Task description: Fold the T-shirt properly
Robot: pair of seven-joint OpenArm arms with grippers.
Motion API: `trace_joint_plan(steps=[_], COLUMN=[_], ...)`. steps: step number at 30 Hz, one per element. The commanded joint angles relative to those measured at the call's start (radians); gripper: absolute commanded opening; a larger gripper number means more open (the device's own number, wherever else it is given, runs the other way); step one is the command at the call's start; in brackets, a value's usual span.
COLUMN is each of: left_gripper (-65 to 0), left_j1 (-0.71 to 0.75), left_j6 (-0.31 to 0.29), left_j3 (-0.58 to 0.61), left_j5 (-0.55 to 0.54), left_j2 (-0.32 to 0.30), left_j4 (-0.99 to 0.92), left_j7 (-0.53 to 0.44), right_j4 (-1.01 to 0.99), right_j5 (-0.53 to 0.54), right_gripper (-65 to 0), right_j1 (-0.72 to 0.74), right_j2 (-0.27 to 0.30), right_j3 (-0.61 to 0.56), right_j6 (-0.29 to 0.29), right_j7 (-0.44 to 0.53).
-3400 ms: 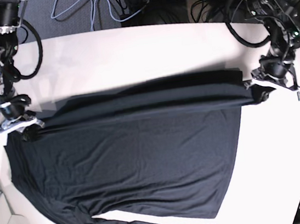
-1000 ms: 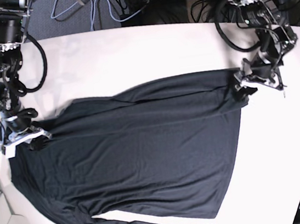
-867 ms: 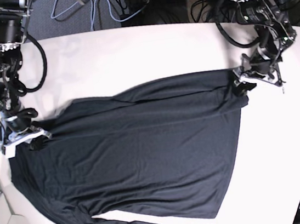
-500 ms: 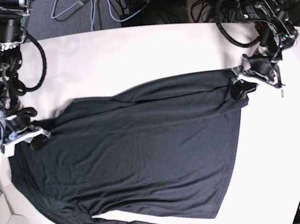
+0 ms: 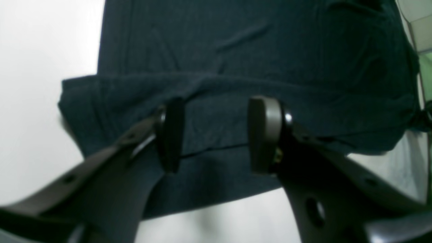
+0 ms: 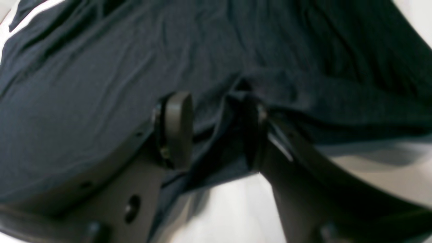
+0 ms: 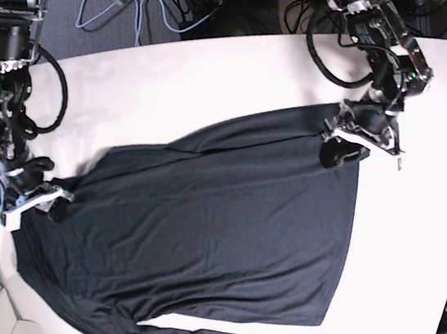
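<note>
Shirt (image 7: 199, 228) lies partly folded on the white table (image 7: 196, 80). Left gripper (image 5: 216, 135) hovers over its hem edge, jaws apart, pinching nothing. Right gripper (image 6: 216, 131) stands parted, cloth bunched against one finger.

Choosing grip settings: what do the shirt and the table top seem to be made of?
T-shirt: thin, soft knit, probably jersey, with a slight sheen; it drapes in fine ripples and small folds. Table: smooth, hard white surface, perhaps laminate; it faintly reflects light.
</note>
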Motion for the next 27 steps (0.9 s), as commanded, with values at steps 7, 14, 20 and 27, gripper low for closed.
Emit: trace_joint_plan(steps=[7, 14, 20, 27], left_gripper=[-49.9, -63.2, -63.2, -63.2], left_j1=[-0.03, -0.036, -0.033, -0.033], left_j6=[-0.003, -0.003, -0.003, -0.007], left_j3=[0.048, 0.094, 0.126, 0.128], left_j5=[-0.022, 0.032, 0.097, 0.095], left_j2=[-0.004, -0.014, -0.007, -0.038], left_j4=[-0.051, -0.185, -0.222, -0.294], left_j7=[-0.036, -0.13, -0.185, -0.19], right_j4=[0.006, -0.101, -0.161, -0.176], right_j5=[0.008, 0.008, 0.008, 0.007], right_gripper=[-64.6, -64.6, -64.6, -64.7], right_j1=[0.044, 0.088, 0.105, 0.09], right_j2=[0.048, 0.072, 0.092, 0.091], right_j3=[-0.001, -0.055, -0.076, -0.076], right_j6=[0.004, 0.006, 0.006, 0.006], right_j7=[0.023, 0.032, 0.047, 0.047])
